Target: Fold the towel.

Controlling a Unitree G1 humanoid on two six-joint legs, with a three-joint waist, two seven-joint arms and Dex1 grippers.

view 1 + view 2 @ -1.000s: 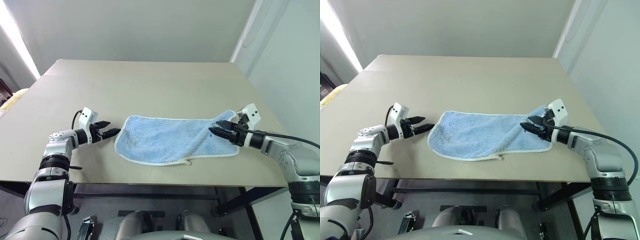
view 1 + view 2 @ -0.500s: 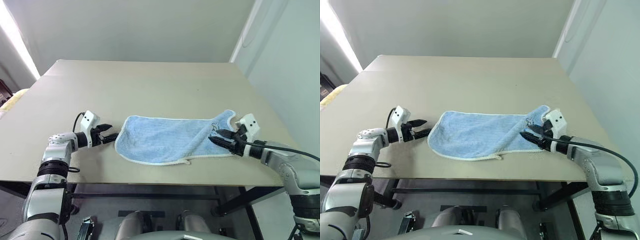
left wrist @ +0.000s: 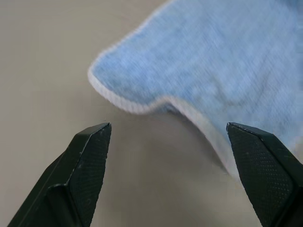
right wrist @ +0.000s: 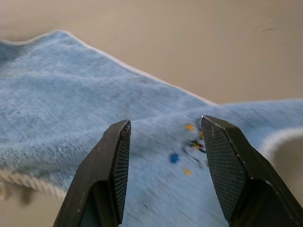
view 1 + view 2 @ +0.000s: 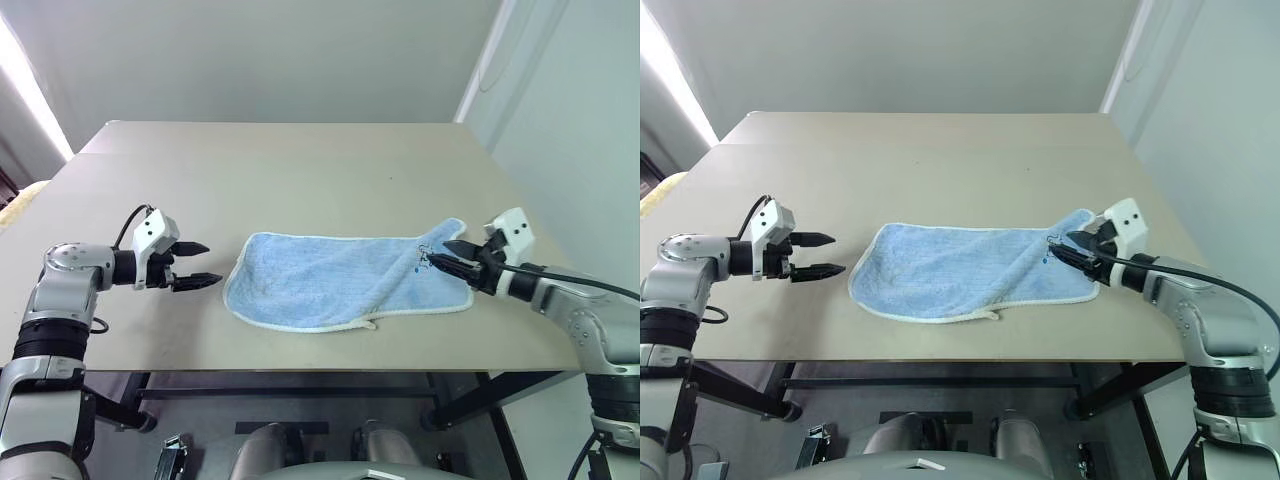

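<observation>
One light blue towel (image 5: 345,282) lies on the table (image 5: 300,180). Left gripper (image 5: 198,265) hovers beside its left end, jaws spread and empty. Right wrist view: right gripper (image 4: 163,151) hovers half-parted over the towel's embroidered corner mark (image 4: 191,144).

Left gripper (image 3: 168,137) open beside a towel corner

The 2 black, finely dimpled fingers (image 3: 87,161) of the left gripper stand wide apart, with nothing between them but the bare beige matte table (image 3: 42,61). Beyond the fingertips lies the rounded corner of the light blue fluffy terry-cloth towel (image 3: 227,61), edged in white stitching. That edging curves around the corner, dips in a shallow wave, then runs toward the second finger, without touching either one.
</observation>
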